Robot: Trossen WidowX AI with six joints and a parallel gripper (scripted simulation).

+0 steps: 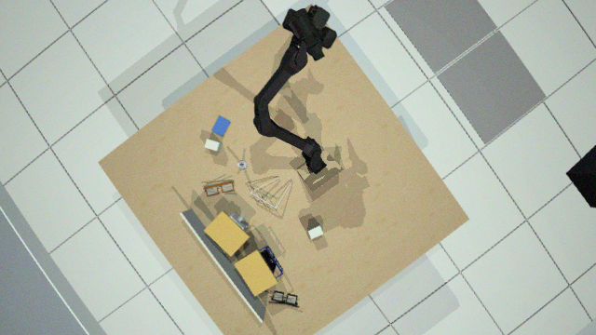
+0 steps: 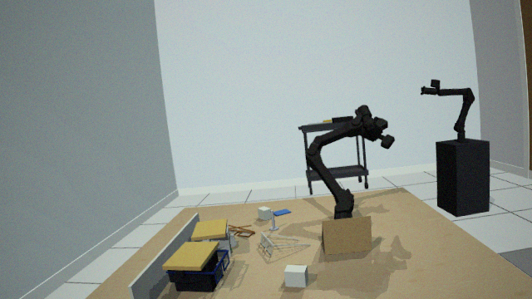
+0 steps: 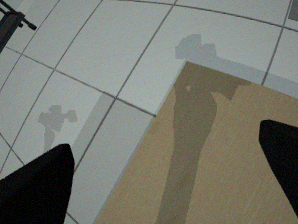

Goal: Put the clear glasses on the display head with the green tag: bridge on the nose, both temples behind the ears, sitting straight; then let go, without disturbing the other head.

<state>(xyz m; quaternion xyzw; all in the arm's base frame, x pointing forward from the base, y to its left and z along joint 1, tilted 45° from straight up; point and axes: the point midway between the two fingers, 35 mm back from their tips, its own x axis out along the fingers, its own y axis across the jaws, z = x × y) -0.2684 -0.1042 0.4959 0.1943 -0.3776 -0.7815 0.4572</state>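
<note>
A dark display head with a yellow top is seen wearing blue-framed glasses, while the gripper is held wide open and empty above the table edge.

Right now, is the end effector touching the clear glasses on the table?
Apart. In the exterior view the end effector is raised high above the table, open and empty, while the clear glasses lie on the tabletop far below.

Bare robot lab, tiled floor, metal cart, second arm on pedestal
</note>
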